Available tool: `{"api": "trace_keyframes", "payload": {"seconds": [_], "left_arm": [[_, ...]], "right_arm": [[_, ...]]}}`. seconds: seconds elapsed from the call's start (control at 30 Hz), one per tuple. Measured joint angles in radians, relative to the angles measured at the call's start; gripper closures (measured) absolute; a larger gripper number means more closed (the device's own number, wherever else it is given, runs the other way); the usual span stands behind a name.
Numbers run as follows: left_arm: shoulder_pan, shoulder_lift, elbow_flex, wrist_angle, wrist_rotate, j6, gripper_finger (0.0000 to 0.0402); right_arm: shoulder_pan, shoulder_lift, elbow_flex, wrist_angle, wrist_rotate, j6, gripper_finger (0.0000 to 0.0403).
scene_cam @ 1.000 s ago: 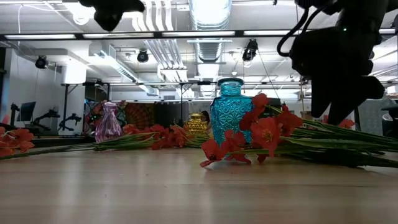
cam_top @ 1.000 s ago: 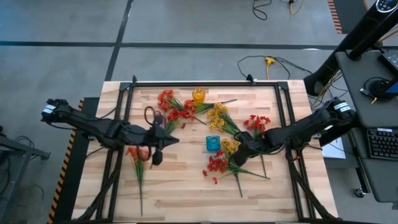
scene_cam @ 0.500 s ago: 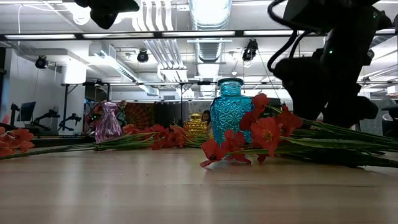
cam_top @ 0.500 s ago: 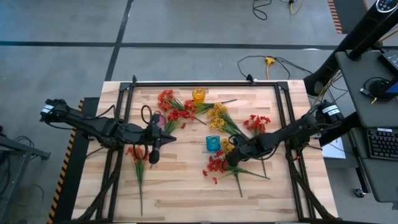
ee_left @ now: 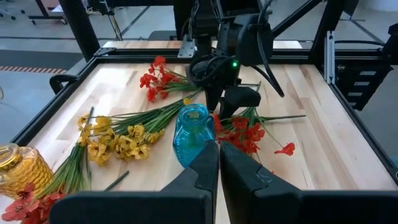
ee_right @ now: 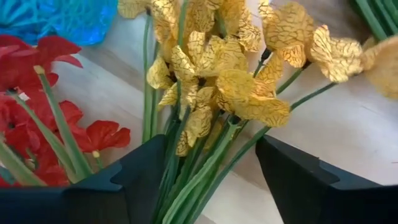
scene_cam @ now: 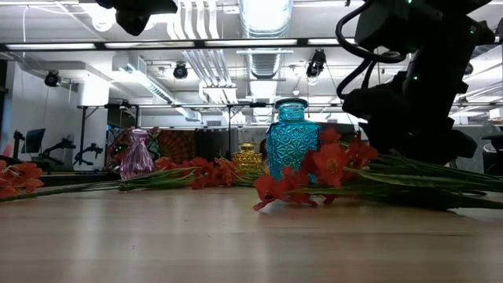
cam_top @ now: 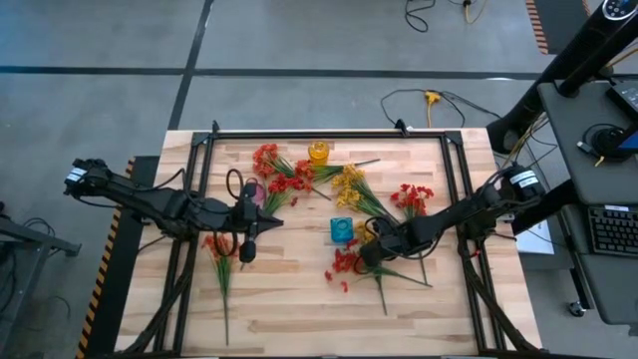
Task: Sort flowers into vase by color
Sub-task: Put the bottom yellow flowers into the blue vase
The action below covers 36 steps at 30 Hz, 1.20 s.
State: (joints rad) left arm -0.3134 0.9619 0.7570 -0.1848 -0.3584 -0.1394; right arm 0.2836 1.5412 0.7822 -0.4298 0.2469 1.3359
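Observation:
Artificial sprigs lie on the table in loose piles. Red ones [cam_top: 276, 172] are by the pink vase [cam_top: 254, 191], and yellow ones [cam_top: 349, 185] lie mid-table. More red [cam_top: 411, 196] lies to the right, and orange-red [cam_top: 223, 249] to the left. The blue vase [cam_top: 342, 229] and yellow vase [cam_top: 318, 152] stand upright. My right gripper [cam_top: 367, 251] is low beside the blue vase, open. Its fingers straddle the green stems [ee_right: 202, 171] of a yellow sprig [ee_right: 214, 68], with red blooms [ee_right: 37, 118] alongside. My left gripper [cam_top: 247, 244] hangs shut above the orange-red sprigs. My right gripper [ee_right: 211, 186] comes down slanting from the table's right, with one finger [ee_right: 127, 180] on each side of the yellow sprig's stems just below the blooms. The sprig lies on the table. I cannot tell whether the fingers touch the stems.
The table has a black frame [cam_top: 329, 134] around its edges. Black cable loops of my left arm show near the pink vase. Bare wood [cam_top: 289, 309] shows along the near edge. The left wrist view looks past my shut left gripper [ee_left: 218, 163] to the blue vase [ee_left: 191, 134] and my right arm [ee_left: 224, 68].
My right gripper has moved toward the table's left and down, onto the yellow and red sprigs beside the blue vase. The red blooms there have barely shifted in the low view. My left gripper has drawn back slightly toward the table's left.

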Motion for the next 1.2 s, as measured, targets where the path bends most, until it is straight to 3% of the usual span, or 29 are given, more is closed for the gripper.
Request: {"api": "trace_keyframes", "payload": {"seconds": [0.43,0.7,1.0,1.2], "left_arm": [[0.000,0.000,0.000,-0.001,0.000,0.000,0.0402],[0.000,0.000,0.000,-0.001,0.000,0.000,0.0402],[0.000,0.000,0.000,-0.002,0.000,0.000,0.0402],[0.000,0.000,0.000,-0.002,0.000,0.000,0.0402]], "right_arm": [[0.000,-0.015,-0.001,-0.002,0.030,-0.025,0.0292],[0.000,-0.042,-0.001,-0.001,0.026,-0.055,0.0350],[0.006,-0.103,-0.001,-0.008,0.046,-0.099,0.0371],[0.012,-0.101,-0.001,-0.053,-0.039,-0.108,0.0355]]}}
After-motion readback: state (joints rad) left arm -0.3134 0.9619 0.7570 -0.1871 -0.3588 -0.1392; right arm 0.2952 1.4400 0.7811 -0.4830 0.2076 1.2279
